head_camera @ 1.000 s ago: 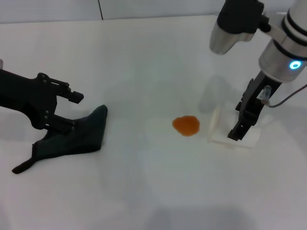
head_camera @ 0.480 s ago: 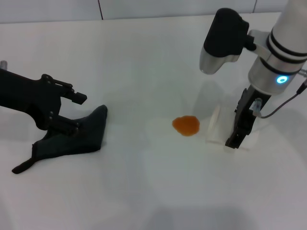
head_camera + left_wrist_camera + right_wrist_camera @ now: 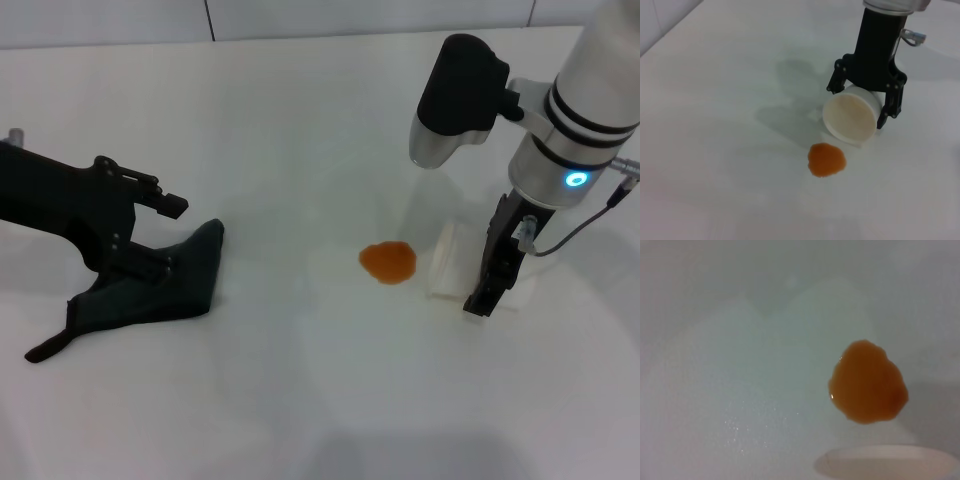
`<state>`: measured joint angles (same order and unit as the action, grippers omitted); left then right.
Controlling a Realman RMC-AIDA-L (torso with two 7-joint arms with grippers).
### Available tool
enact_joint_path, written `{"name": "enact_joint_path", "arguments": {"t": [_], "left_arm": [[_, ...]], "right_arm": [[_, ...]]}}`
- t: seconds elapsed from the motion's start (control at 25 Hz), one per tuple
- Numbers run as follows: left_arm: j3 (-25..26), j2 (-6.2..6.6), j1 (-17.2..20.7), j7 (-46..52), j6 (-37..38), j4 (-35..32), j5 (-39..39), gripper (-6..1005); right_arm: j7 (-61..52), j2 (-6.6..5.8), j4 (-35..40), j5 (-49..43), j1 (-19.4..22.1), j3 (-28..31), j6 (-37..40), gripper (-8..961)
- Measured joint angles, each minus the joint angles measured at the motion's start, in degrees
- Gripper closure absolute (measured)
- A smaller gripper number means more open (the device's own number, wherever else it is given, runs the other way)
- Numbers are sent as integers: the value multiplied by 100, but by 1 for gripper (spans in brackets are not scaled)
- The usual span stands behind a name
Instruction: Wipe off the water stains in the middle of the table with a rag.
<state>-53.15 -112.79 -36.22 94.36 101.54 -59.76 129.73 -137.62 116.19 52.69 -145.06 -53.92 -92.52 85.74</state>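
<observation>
From the head view I see the water stains (image 3: 388,262), one orange-brown blot, just right of centre on the white table (image 3: 300,400). At the left edge my left gripper (image 3: 150,235) has its fingers spread, the lower one hovering above the dark rag (image 3: 150,290), which lies flat at lower left with its thin tail pointing to the corner. At right my right gripper (image 3: 490,275) is clamped on a white paper cup (image 3: 447,260) lying on its side, mouth toward the blot.

In the left wrist view the right gripper (image 3: 867,102) sits at upper right, fingers either side of the tipped cup (image 3: 850,116); the blot (image 3: 826,159) lies just below the cup's mouth, near centre.

In the right wrist view the blot (image 3: 868,388) fills the right middle, with the cup's rim (image 3: 890,462) along the bottom edge.
</observation>
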Motion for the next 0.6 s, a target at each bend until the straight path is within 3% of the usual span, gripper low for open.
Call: {"name": "enact_joint_path", "arguments": {"t": [0.6], "left_arm": [[20, -3, 45, -18, -13, 9, 9, 295]], "right_arm": [[16, -38, 124, 102, 178, -3, -83, 142]]}}
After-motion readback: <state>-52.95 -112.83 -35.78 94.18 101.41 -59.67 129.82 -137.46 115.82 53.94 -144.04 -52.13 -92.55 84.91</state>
